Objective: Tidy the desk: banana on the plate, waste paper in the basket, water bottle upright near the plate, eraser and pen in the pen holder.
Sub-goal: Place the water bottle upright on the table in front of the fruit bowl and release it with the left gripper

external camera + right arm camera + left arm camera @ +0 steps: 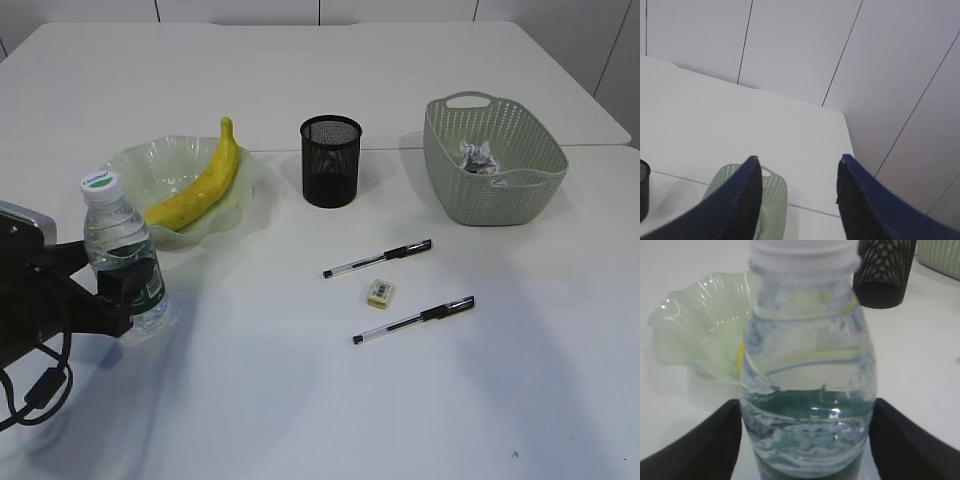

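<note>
My left gripper [125,290] is shut on the clear water bottle [120,240], which stands upright on the table just in front of the pale green plate [140,165]. In the left wrist view the black fingers [805,405] press both sides of the bottle [807,355]. The banana [200,185] lies on the plate. Crumpled paper [478,155] lies in the green basket [495,160]. Two pens [378,258] [413,320] and a yellow eraser [380,292] lie on the table in front of the black mesh pen holder [330,160]. My right gripper [800,157] is open, empty and raised in front of the basket [772,200].
The plate [695,325] and pen holder [885,270] show behind the bottle in the left wrist view. The right arm is out of the exterior view. The white table ends at a far edge against a panelled wall.
</note>
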Available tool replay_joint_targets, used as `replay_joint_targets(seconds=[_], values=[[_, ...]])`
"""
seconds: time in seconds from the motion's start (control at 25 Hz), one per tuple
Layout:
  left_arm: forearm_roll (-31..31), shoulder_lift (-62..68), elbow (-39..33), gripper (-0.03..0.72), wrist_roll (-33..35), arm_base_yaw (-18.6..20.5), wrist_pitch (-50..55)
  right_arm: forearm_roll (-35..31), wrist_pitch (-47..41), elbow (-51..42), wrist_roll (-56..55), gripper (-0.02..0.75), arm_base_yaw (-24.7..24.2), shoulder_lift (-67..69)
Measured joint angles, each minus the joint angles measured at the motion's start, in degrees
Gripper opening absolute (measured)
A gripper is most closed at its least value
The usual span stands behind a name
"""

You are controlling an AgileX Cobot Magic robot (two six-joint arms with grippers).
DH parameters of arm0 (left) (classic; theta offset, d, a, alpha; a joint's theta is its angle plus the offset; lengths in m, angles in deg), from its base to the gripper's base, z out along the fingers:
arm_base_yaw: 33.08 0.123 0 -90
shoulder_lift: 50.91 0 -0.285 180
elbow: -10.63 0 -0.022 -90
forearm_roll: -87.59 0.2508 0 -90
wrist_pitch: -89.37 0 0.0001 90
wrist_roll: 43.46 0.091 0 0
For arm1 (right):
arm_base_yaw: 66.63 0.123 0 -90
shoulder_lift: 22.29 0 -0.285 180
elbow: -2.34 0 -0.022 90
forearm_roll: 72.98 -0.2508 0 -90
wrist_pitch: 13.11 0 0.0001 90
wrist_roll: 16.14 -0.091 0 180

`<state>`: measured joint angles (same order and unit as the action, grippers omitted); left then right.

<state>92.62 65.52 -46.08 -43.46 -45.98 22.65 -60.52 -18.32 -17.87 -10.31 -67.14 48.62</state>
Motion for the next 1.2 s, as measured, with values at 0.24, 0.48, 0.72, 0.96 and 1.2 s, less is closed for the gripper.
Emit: replay_joint_targets(seconds=[0.24,0.48,0.72,0.96,1.2], values=[[-0.2,0.0,0.0,0.556,0.0,0.0,0.0,0.0,0.1,0.0,0.0,0.368,0.0,0.0],[-0.2,0.0,0.0,0.555,0.0,0.0,0.0,0.0,0.1,0.0,0.0,0.368,0.0,0.0],[0.0,-0.7,-0.1,0.556,0.3,0.0,0.4,0.0,0.1,0.0,0.0,0.368,0.0,0.0],[0.6,-3.2,-0.1,0.562,0.3,0.0,0.5,0.0,0.1,0.0,0.0,0.368,0.0,0.0],[0.6,-3.2,-0.1,0.592,-1.3,0.0,0.5,0.1,0.1,0.0,0.0,0.368,0.0,0.0]])
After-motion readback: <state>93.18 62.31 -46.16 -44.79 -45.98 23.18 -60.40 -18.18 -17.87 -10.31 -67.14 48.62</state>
